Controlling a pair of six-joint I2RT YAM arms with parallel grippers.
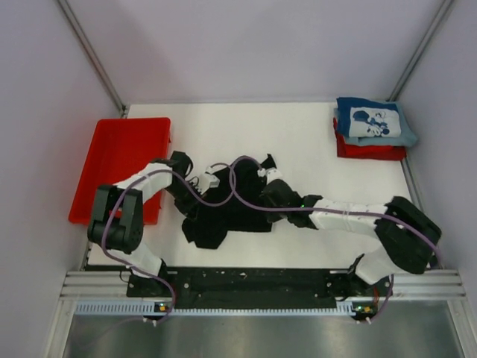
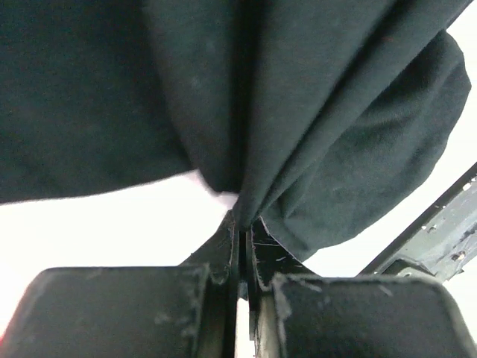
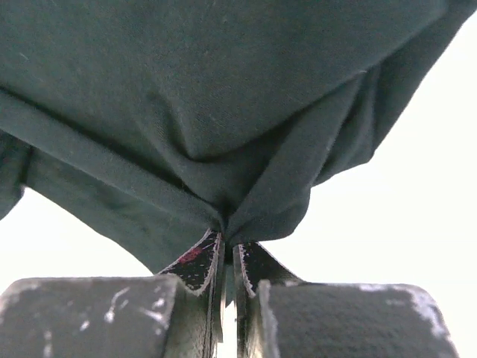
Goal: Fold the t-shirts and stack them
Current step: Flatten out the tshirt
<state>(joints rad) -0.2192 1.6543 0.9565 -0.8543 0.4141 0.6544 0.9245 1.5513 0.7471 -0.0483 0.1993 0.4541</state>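
The black t-shirt (image 1: 223,210) lies bunched on the white table between my two arms. My left gripper (image 1: 188,203) is shut on a fold of the shirt's left side; the left wrist view shows the black cloth (image 2: 313,134) pinched at my gripper (image 2: 244,218). My right gripper (image 1: 267,195) is shut on the shirt's right side; the right wrist view shows the cloth (image 3: 223,112) gathered into my gripper (image 3: 228,240). A folded blue t-shirt (image 1: 373,121) with a white cartoon print lies on a folded red t-shirt (image 1: 370,151) at the far right corner.
A red plastic tray (image 1: 119,164) sits at the left edge of the table (image 1: 253,134), close behind my left arm. The metal rail (image 1: 253,283) runs along the near edge. Grey walls close in the sides and back.
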